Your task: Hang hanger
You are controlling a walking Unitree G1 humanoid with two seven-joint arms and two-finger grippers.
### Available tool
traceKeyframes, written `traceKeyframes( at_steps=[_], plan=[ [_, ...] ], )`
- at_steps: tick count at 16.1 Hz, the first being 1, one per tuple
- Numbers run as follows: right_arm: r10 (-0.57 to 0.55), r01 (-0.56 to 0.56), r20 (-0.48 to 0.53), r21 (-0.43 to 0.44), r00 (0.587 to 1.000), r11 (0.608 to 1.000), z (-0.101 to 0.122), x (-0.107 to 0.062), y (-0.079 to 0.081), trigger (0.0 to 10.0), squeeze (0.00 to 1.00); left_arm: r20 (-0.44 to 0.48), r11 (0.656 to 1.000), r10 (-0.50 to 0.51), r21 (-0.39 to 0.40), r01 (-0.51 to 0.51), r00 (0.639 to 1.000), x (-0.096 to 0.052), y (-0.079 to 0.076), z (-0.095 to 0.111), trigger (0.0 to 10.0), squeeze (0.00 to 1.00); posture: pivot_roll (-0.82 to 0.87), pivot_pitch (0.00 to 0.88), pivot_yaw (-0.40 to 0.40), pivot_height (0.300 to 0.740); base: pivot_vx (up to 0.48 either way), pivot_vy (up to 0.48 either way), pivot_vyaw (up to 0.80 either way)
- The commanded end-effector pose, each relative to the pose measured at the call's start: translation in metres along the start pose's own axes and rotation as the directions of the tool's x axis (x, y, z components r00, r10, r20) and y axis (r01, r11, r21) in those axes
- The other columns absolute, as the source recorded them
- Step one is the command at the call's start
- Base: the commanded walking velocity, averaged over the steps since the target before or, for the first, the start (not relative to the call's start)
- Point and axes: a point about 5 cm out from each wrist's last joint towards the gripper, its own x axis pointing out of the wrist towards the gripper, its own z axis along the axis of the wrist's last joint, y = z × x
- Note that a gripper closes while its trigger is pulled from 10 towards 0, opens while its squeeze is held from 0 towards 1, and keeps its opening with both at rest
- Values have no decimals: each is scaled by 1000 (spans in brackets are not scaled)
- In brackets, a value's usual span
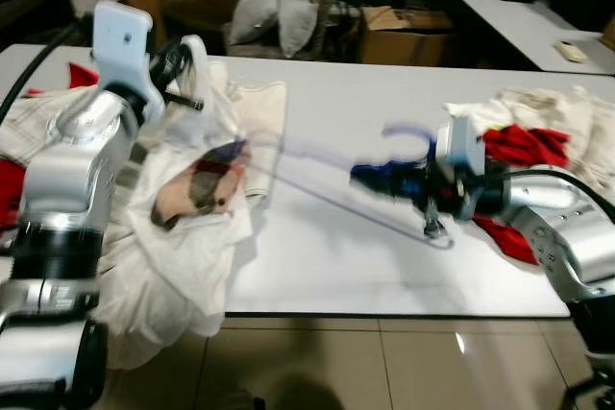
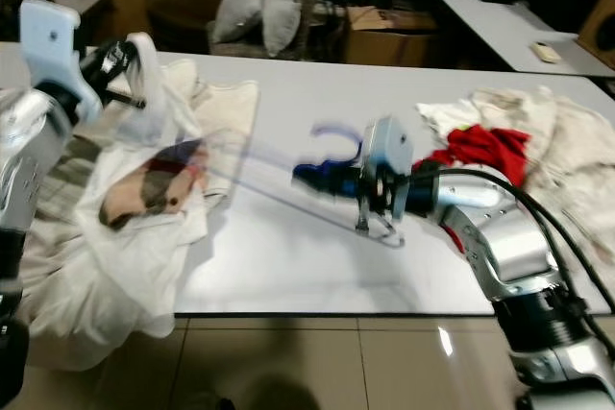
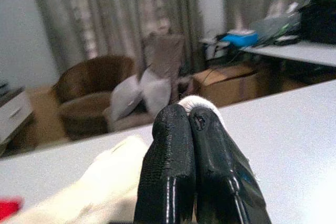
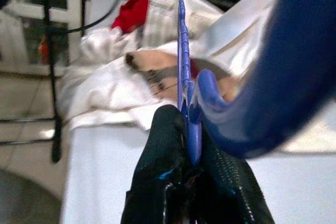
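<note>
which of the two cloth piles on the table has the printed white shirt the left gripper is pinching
The pile at the robot's left: its white shirt with a printed picture is pinched by the left gripper. The right pile lies loose, mixed with red cloth.

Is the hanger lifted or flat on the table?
Lifted, at least at the hook end. The right gripper is shut on the blue hanger just below its hook. Motion blur hides whether its far end touches the table.

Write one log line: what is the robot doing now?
right end effector: shut on blue hanger | left end effector: shut on white shirt
</note>
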Motion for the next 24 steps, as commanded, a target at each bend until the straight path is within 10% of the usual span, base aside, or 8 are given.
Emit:
traceKeyframes(
  at_steps=[1, 9, 12, 16, 20, 24],
  plan=[
    [39, -39, -14, 10, 999, 999, 3, 4, 5, 10000, 0, 39, 999, -37, 3, 37, 999, 5, -5, 11, 10000, 0, -86, 0, 16, 740, 0, 0, 0],
    [-197, 196, 0, 101, 980, 975, -3, 89, -44, 10000, 0, 349, 888, -379, -125, 443, 857, -20, -47, 103, 10000, 0, -18, 0, -24, 740, 0, 0, 0],
    [-537, 543, 129, -18, 834, 839, 60, 83, -108, 10000, 0, 536, 885, -302, -150, 441, 788, -43, -21, 138, 10000, 0, -3, 0, -45, 740, 0, 0, 0],
    [-599, 743, 514, -121, 615, 659, 167, 45, -135, 10000, 0, 720, 908, -131, -189, 374, 682, -74, 22, 174, 10000, 0, 2, 0, -57, 740, 0, 0, 0],
    [-429, 480, 231, -257, 873, 839, 96, 82, -118, 10000, 0, 609, 945, -64, -219, 245, 790, -70, 32, 144, 10000, 0, -2, 0, -59, 740, 0, 0, 0],
    [-78, 67, -74, -137, 994, 988, -33, 84, -56, 10000, 0, 101, 993, 93, -80, -85, 991, -40, 15, 31, 10000, 0, -20, 0, -38, 740, 0, 0, 0]
  ],
)
